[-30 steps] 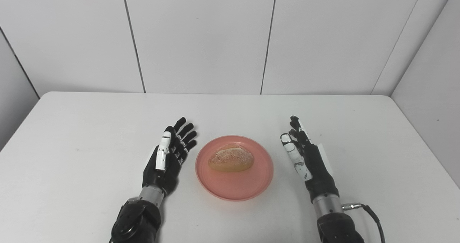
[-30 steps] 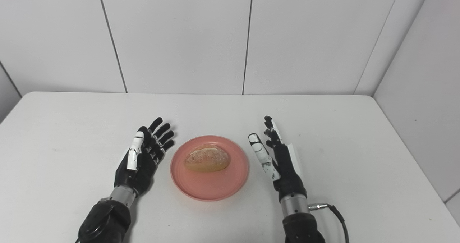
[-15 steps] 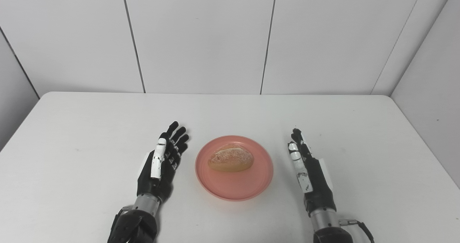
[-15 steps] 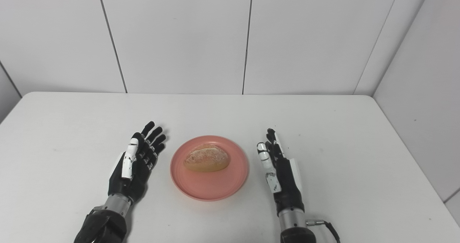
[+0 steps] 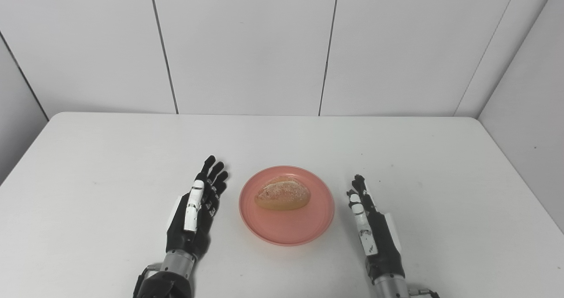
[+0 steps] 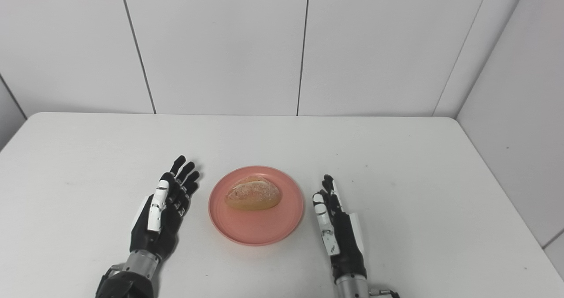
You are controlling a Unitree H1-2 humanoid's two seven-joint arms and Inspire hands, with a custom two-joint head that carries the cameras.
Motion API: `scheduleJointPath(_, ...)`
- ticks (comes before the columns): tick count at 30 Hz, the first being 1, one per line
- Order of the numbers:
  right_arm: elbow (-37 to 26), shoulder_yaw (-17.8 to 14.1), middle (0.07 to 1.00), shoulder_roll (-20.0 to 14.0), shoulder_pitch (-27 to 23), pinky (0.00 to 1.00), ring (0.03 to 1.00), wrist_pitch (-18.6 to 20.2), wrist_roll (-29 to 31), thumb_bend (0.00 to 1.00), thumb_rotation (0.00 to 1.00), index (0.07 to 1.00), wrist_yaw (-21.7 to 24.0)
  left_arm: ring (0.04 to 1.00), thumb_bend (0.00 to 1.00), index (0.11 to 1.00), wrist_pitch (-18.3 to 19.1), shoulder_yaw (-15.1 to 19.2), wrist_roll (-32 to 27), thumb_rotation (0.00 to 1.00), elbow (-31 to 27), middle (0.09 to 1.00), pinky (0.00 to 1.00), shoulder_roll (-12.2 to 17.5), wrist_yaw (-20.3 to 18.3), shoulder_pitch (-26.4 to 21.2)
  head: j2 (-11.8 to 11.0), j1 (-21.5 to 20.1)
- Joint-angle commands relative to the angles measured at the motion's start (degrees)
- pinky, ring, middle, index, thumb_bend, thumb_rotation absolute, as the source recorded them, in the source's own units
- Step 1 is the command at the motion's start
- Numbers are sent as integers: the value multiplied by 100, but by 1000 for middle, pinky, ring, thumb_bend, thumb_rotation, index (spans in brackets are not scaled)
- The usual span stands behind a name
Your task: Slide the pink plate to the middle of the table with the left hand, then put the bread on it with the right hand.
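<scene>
The round pink plate of smooth, hard material lies flat near the middle of the white desk, and the small oval bread roll with a golden, floury crust rests on its far half, so both steps of the task look done. The left robot hand is just beside the plate on its left, released, with the fingers stretched and a little apart, holding nothing. The right robot hand is near the plate on its right, also released and empty, seen almost edge-on. I judge the roll to be light and soft: it would dent under a strong squeeze, so it is best taken across its short width, thumb on one long side and fingers on the other, with gentle force. The plate seems stiff, light and probably slippery on the smooth desk; it would slide easily from a push on the rim, and its low, shallow edge gives little to grasp for lifting.
</scene>
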Motion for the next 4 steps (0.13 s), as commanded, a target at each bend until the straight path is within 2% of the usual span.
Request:
scheduleJointPath(1, -41, 4, 977, -18, -77, 941, 952, -349, 15, 259, 1000, 980, -42, 962, 376, 962, -6, -33, 70, 1000, 118, 971, 997, -21, 30, 240, 6, 2)
scheduleJointPath(4, -9, 17, 975, -32, -73, 933, 951, -377, -31, 269, 1000, 979, -45, 967, 380, 965, -57, -59, 137, 1000, 118, 975, 1000, -17, 52, 245, 3, 4)
